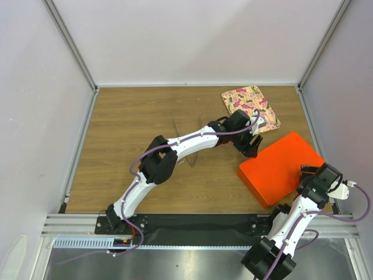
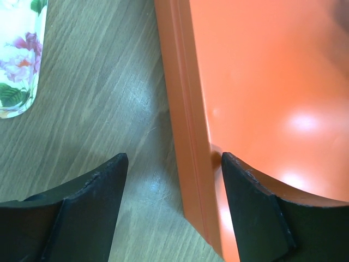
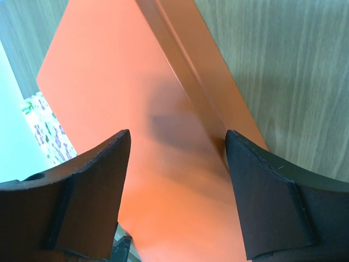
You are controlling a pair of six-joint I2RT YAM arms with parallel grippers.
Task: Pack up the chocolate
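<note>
The left gripper (image 2: 173, 164), released, straddles the orange box's (image 1: 280, 166) left edge; the right gripper (image 3: 177, 143), released, hovers over its right edge.

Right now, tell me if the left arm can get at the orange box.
Likely yes: the left tool stands open astride the box at its edge, with nothing in between.

Table: brown wood-grain top (image 1: 134, 125), walled by pale panels at the left, back and right.
Right near part: 1 orange box (image 1: 278, 169) lies flat, turned at an angle to the table edges, its lid on.
Right far corner: 1 flowered flat box (image 1: 250, 107), also turned at an angle, near the orange box but apart from it.
Middle: 1 faint clear outline (image 1: 182, 131); too dim to tell what it is.
Count: 3 things on the wood.
</note>
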